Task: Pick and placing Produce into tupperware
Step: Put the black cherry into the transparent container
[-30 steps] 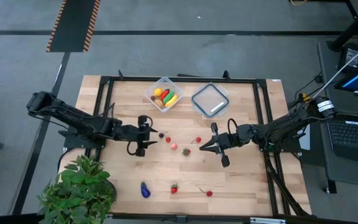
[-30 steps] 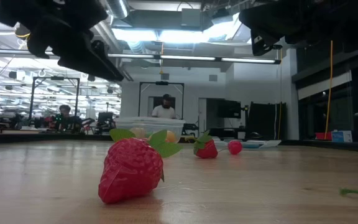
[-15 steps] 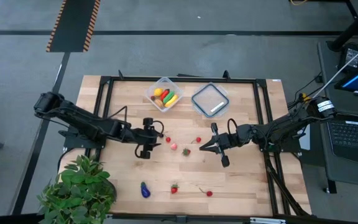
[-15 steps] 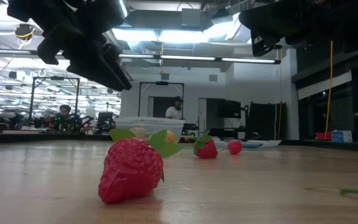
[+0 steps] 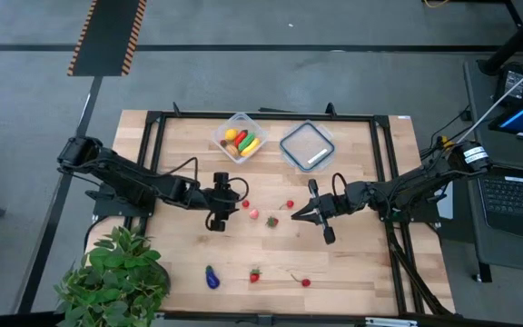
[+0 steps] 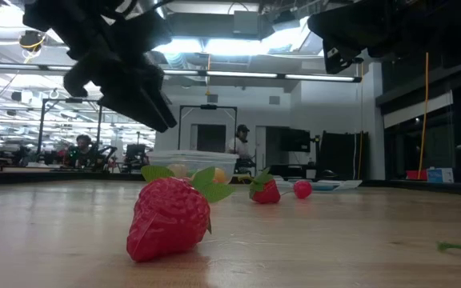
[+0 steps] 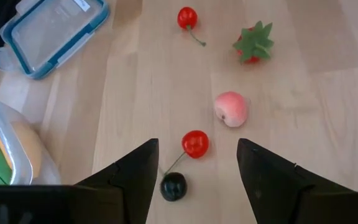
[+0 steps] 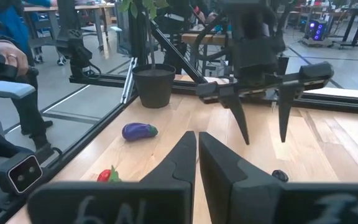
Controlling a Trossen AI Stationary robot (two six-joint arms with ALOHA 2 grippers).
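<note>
The clear tupperware sits at the table's far edge with several pieces of produce already inside, its lid just to its right. Mid-table, a red cherry and a dark one lie between the spread fingers of the left gripper, apparently lined up to pick one. The right gripper waits right of centre, fingers together, holding nothing.

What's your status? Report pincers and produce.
Left pincer open, over cherry pair mid-table. Right pincer shut, empty, waiting near strawberry. Tupperware part filled, several pieces still loose. Nothing blocking.
</note>
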